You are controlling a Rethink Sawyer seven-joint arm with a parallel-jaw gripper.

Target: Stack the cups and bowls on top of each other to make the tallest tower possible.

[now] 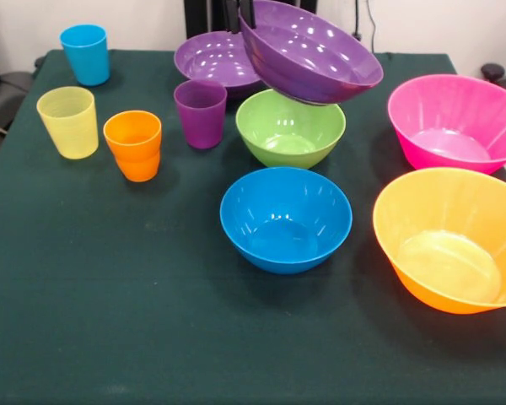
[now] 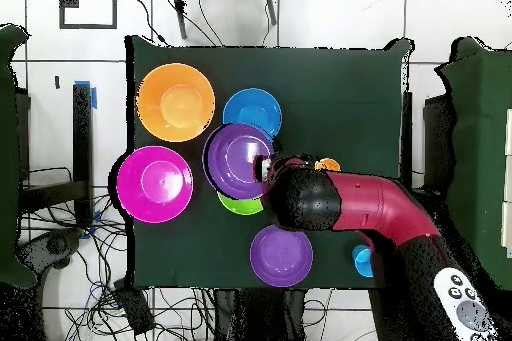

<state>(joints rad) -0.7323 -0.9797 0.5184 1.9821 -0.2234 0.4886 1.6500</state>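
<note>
So the gripper [image 1: 240, 18] is clamped on the rim of a glossy purple plastic bowl [image 1: 310, 51], holding it tilted in the air right above the green plastic bowl [image 1: 290, 128]. Taking the green bowl as the landmark: the blue plastic bowl [image 1: 286, 218] sits just in front of it, the second purple bowl [image 1: 214, 61] behind it, and the small purple tumbler [image 1: 201, 113] just to its left. The orange tumbler [image 1: 133, 145], yellow tumbler [image 1: 68, 121] and blue tumbler [image 1: 85, 54] stand further left. The big translucent pink bowl [image 1: 455, 123] and orange bowl [image 1: 452, 239] sit off to its right. Nothing's stacked yet.
</note>
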